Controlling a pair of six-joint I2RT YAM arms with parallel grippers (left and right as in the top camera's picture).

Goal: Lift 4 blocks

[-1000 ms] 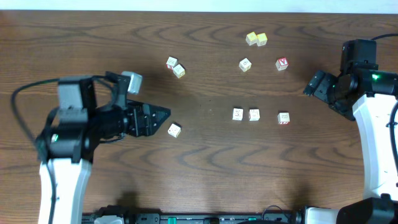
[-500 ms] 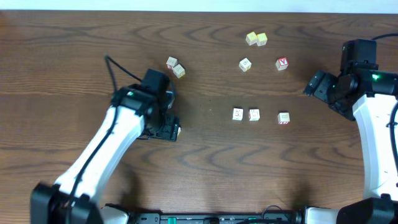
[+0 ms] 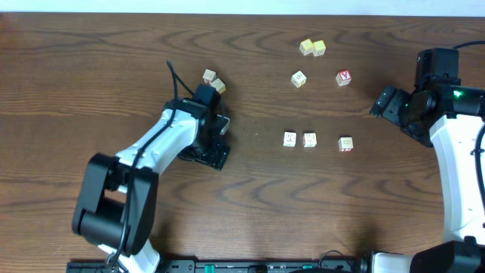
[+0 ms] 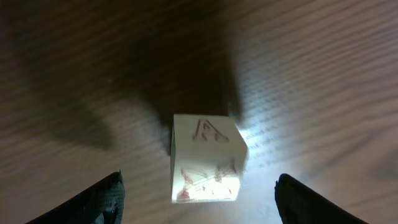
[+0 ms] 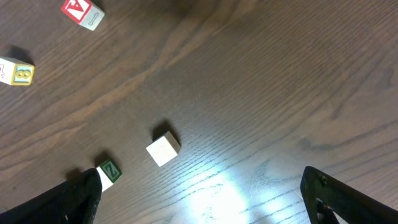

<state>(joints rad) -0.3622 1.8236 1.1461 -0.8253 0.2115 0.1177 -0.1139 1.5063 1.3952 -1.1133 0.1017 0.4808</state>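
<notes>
Left jaws are spread wide with nothing gripped. In the wrist view a block (image 4: 205, 158) with a faint red letter on top sits on the table (image 4: 323, 74) between the two fingers (image 4: 102, 199), touching neither one. From overhead the left arm (image 3: 163, 140) covers that block, a bit left of table centre. Right jaws are wide open too and empty, hanging above the table's right side. Further out, a pair of blocks (image 3: 213, 81) sits just beyond the left arm, a row of three (image 3: 310, 139) lies mid-table, and two yellow cubes (image 3: 312, 48) are near the far edge.
</notes>
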